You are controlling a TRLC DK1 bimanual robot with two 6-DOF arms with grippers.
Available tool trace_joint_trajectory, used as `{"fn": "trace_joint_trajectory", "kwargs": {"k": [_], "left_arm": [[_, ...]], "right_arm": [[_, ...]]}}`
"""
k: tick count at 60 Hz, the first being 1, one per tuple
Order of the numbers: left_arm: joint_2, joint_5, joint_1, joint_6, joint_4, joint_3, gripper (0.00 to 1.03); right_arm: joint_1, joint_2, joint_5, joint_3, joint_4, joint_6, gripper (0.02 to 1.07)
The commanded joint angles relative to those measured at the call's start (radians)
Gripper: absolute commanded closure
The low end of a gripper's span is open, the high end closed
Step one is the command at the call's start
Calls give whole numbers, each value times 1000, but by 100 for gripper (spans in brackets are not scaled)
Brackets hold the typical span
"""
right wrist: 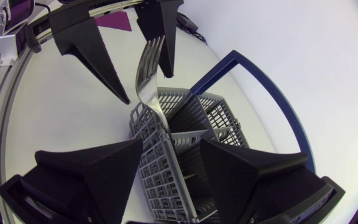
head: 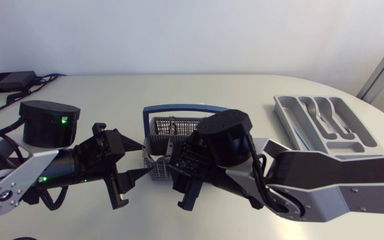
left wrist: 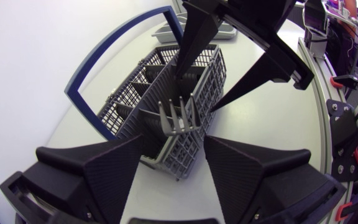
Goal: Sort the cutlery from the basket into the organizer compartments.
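A grey mesh cutlery basket (head: 179,130) with a blue handle (head: 179,108) stands mid-table. A fork (left wrist: 178,118) stands in its end compartment, tines up; it is also clear in the right wrist view (right wrist: 148,68). My left gripper (left wrist: 176,146) is open, with one finger on each side of that end of the basket. From the opposite side my right gripper (right wrist: 173,162) is open over the basket, the fork handle running down between its fingers. In the left wrist view one right finger (left wrist: 194,37) reaches into the basket and the other stays outside. The grey organizer (head: 285,107) lies far right.
Some silver cutlery (head: 325,115) lies in the organizer's compartments. A black round device (head: 49,121) at the left is part of my left arm. A black box (head: 9,81) with cables is at the back left corner. Both grippers crowd the basket's near end.
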Motion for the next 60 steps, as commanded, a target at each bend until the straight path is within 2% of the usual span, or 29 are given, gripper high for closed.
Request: {"fn": "trace_joint_trajectory", "kwargs": {"k": [1, 4, 12, 18, 22, 35, 40, 60], "left_arm": [[29, 7, -5, -27, 16, 42, 39], [32, 7, -6, -33, 21, 50, 42], [30, 7, -6, -40, 21, 67, 44], [35, 7, -11, -42, 16, 76, 44], [37, 7, -20, -47, 14, 84, 44], [12, 7, -24, -53, -19, 95, 44], [-34, 7, -24, -53, -50, 90, 44], [-175, 10, -15, -54, -151, 88, 44]], "right_arm": [[14, 22, 7, 20, 18, -11, 40], [24, 27, 11, 21, 29, -11, 40], [33, 41, 28, 30, 49, -11, 41], [42, 55, 53, 41, 69, -11, 41], [51, 76, 70, 56, 79, -10, 48], [63, 138, 88, 93, 95, -14, 48], [63, 148, 96, 98, 98, -18, 57], [68, 165, 145, 109, 128, -22, 71]]}}
